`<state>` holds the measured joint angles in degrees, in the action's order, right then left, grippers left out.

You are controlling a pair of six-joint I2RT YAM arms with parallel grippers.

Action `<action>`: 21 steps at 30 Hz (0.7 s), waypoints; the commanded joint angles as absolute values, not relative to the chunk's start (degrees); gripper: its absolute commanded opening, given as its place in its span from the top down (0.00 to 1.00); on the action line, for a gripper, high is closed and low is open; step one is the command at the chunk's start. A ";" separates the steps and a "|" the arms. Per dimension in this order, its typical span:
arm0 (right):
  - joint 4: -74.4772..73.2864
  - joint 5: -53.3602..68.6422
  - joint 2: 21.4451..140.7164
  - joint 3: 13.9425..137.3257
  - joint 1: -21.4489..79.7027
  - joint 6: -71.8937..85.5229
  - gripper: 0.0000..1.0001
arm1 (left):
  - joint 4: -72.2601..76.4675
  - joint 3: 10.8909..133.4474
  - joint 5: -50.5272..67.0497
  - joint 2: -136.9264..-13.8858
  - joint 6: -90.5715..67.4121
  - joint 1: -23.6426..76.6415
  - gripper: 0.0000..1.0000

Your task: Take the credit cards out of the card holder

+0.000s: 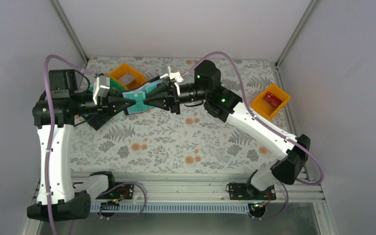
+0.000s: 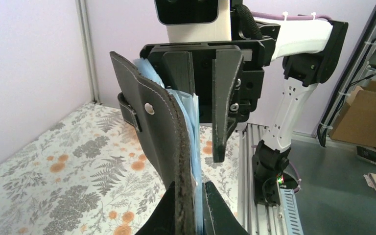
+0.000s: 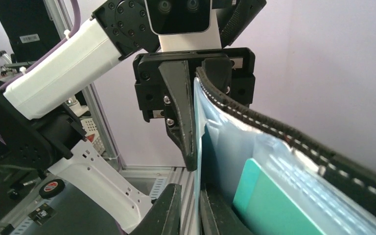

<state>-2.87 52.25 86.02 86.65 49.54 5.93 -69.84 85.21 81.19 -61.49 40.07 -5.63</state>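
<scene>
The card holder [image 1: 138, 103] hangs in the air between both arms, black outside [image 2: 147, 127] and grey-blue inside. My left gripper [image 2: 196, 205] is shut on its left end, pinching the black leather and blue lining together. My right gripper [image 3: 193, 210] reaches in from the right [image 1: 147, 101]. Its jaws straddle a thin pale-blue sheet edge of the holder, with a narrow gap on one side. Whether that sheet is a card or a pocket layer I cannot tell. A teal credit card [image 3: 274, 205] sits in an inside pocket. A red credit card [image 1: 272, 99] lies in an orange bin [image 1: 262, 105].
A second orange bin [image 1: 126, 76] stands at the back, just behind the grippers, and a green bin [image 1: 99, 91] sits partly hidden by the left wrist. The floral table cover [image 1: 176, 142] spreads below the raised holder. Grey walls close in the sides.
</scene>
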 commanded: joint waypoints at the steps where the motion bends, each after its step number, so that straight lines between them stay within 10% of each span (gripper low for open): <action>1: -5.11 54.22 87.79 90.36 50.41 3.72 0.91 | -67.89 85.22 82.40 -61.28 39.76 -5.76 0.98; 9: -5.61 54.41 87.96 90.05 50.38 3.85 0.96 | -68.99 85.87 82.71 -62.56 41.15 -5.79 0.97; 14: -10.59 51.74 86.85 90.60 49.63 1.78 0.96 | -72.39 85.67 82.71 -62.65 45.49 -5.80 0.75; 21: -16.87 50.59 85.98 92.54 48.94 -1.04 0.96 | -73.47 84.46 82.26 -61.89 46.79 -5.80 0.80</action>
<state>-14.02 51.00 87.57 89.84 49.36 1.13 -72.23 85.14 80.79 -62.59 43.46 -5.65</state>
